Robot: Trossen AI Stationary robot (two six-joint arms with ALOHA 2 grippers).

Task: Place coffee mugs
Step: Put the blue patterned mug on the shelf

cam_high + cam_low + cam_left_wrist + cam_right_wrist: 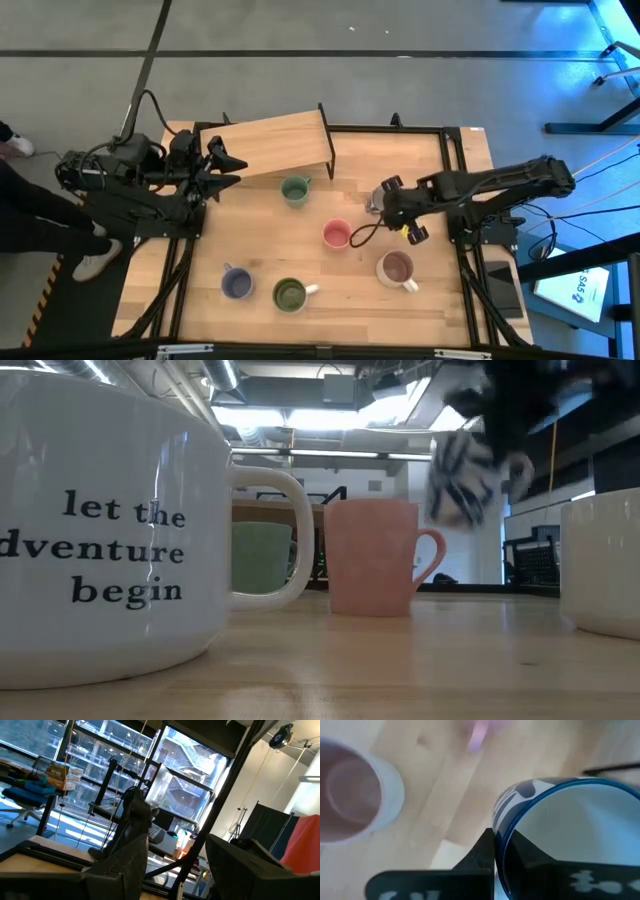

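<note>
A white mug with a blue pattern (570, 827) hangs above the table in my right gripper (499, 840), which is shut on it right of the table's middle (380, 203); the low view shows this mug (465, 475) blurred in the air. Standing on their bases are a teal-green mug (295, 188), a pink mug (337, 234), a pale mug with a brown inside (397, 268), a lavender-blue mug (236, 284) and a green mug with a white handle (290, 294). My left gripper (228, 168) waits open at the table's left, off the surface. My right gripper pinches the patterned mug's rim (496, 822), one finger (482, 855) outside the wall and the other finger (522, 851) inside the cup. The fingers come from above, slanting down from the table's right side. The mug is lifted clear of the table.
A wooden board (268, 145) lies slanted at the far left of the table. In the low view the lettered white mug (100, 530) fills the near left and the pale mug (605, 565) the near right. Bare wood lies between the mugs.
</note>
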